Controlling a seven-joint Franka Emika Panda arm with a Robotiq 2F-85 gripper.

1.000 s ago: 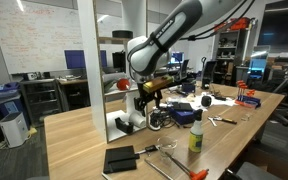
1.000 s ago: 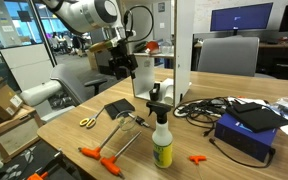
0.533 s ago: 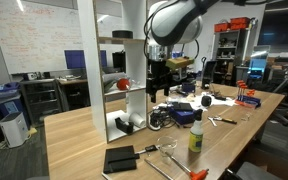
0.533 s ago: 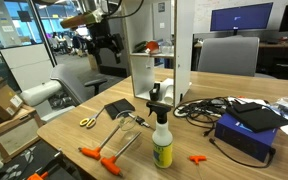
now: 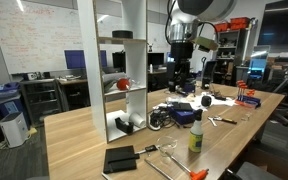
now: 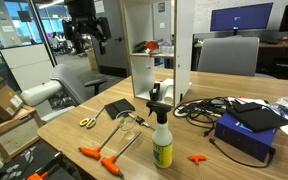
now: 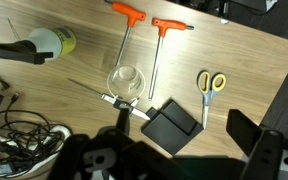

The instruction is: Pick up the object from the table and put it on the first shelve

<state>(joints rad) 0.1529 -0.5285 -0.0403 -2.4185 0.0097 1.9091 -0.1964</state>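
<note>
— Where is the object [image 5: 125, 124] seen?
— It is lodged inside the first shelve [image 5: 112, 108]. The gripper [image 6: 88, 44] is held high, released and empty, with open air all round.

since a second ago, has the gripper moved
Yes. The gripper has risen and swung away from the white shelf unit, rightward in an exterior view.

A wooden worktop [image 7: 244, 60] holds a spray bottle [image 7: 34, 46] near tangled cables [image 7: 24, 150], two orange-handled T-wrenches [image 7: 130, 10], a clear glass [image 7: 127, 80] by their shafts, a black pad [image 7: 172, 125] and yellow-handled scissors [image 7: 211, 84].
</note>
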